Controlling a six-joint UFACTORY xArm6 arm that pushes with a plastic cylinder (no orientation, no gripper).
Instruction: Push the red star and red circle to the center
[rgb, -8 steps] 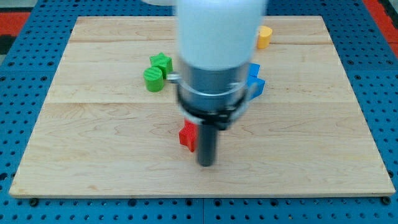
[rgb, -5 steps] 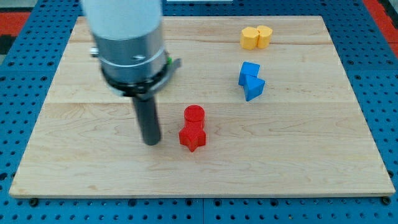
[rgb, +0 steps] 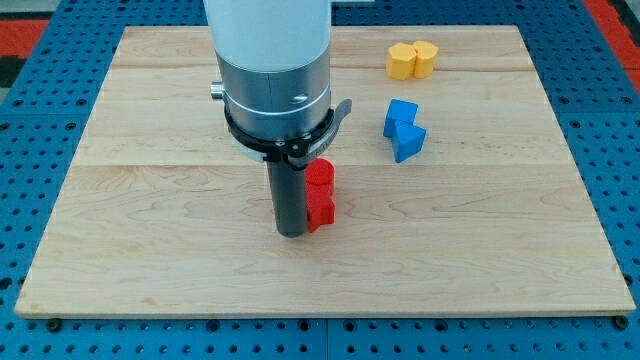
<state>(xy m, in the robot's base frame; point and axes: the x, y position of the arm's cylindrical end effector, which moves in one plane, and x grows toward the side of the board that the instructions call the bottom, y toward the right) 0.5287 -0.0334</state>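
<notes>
Tip (rgb: 292, 232) first: my tip sits on the desk (rgb: 150, 230) just below the middle of the view, and it stands pressed against the view's left side of the two red blocks. No claw exists on this arm, only the dark rod under the grey and white housing, so there is nothing to be open or closed; the rod merely leans on what it pushes.

Right beside the rod, on the view's right, the red star (rgb: 320, 211) lies lower and the red circle (rgb: 319, 174) sits just above it, the two touching and stacked as a short column running from the view's top to its bottom. The rod hides part of their left edges, so the exact contact cannot be made out.

That column lies near the middle of the desk already. Since both reds are to the view's right of my tip, any further push would carry them rightward, and I judge that little or none is called for.

Farther out, a blue pair (rgb: 404, 130) lies well apart at the upper right, and two yellow blocks (rgb: 413, 60) sit touching near the top edge.
</notes>
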